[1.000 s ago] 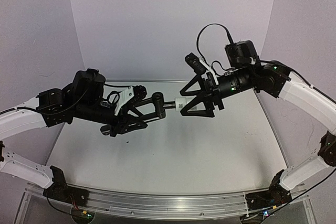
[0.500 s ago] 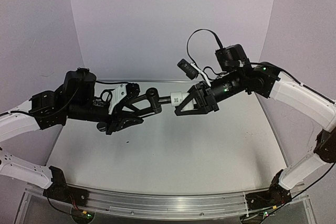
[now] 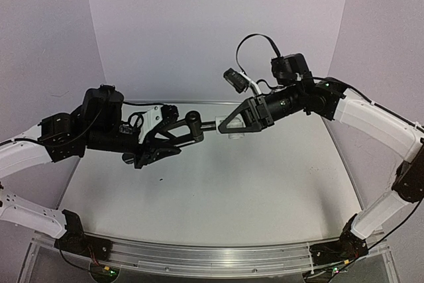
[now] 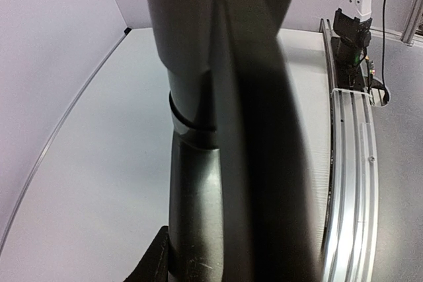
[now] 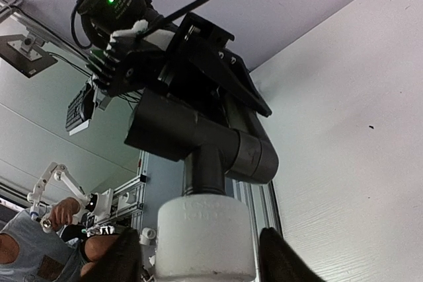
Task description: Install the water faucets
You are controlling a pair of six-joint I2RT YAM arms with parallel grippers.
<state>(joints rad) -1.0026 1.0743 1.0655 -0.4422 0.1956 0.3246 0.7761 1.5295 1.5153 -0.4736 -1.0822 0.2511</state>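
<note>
Assembly in mid-air at centre frame, well above the counter (image 3: 218, 210): the left pincer (image 3: 187, 126), reaching in from the left, pinches the black pipe (image 3: 199, 124) at its bent end. The right pincer (image 3: 227, 124) straddles the white fitting (image 3: 234, 133), though whether it clamps cannot be told. Seating the fitting well likely calls for a firm left arm and a push straight along the pipe's thin stem, without sideways load.

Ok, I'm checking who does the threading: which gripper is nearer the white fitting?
Right. The right gripper straddles the white fitting, with a finger on either side. The left gripper is farther off, clamped on the thick bent end of the black pipe.
</note>
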